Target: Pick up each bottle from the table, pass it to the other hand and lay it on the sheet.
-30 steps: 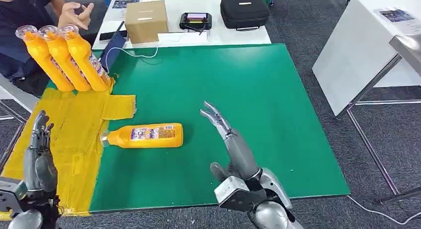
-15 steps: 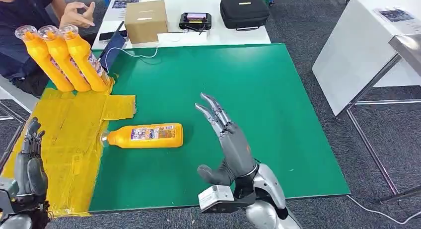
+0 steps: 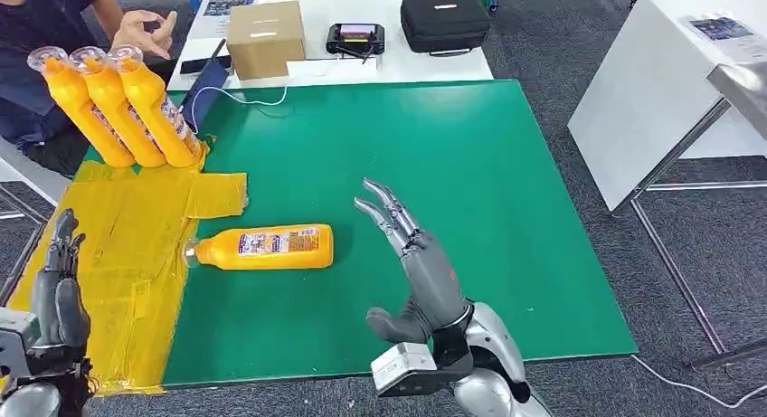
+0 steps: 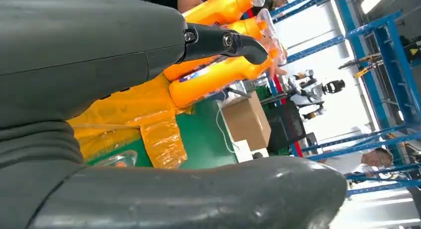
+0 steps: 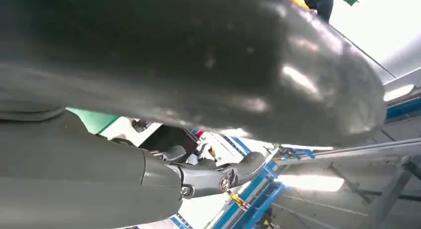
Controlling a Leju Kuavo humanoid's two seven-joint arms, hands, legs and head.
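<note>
1. An orange bottle point(image 3: 267, 247) lies on its side on the green table point(image 3: 470, 164), its cap end touching the edge of the yellow sheet point(image 3: 136, 245) and its body still on the green.
2. Three more orange bottles point(image 3: 118, 105) stand side by side at the far end of the sheet, caps pointing up.
3. The right hand point(image 3: 418, 263) hovers over the table just to the right of the lone bottle, not touching it; its fingers are stretched out and spread, the thumb held apart, and it holds nothing.
4. The left hand point(image 3: 56, 295) is raised at the near left edge of the sheet, fingers pointing upward and apart, with nothing in it.
5. In the left wrist view the thumb and a dark finger point(image 4: 223, 40) frame a gap through which the three bottles show.
6. A person sits beyond the far left corner, one hand point(image 3: 149, 28) lifted.
7. On the white table point(image 3: 398, 69) behind stand a cardboard box point(image 3: 265, 37), a black case point(image 3: 445, 21) and a small handheld device point(image 3: 355, 37).
</note>
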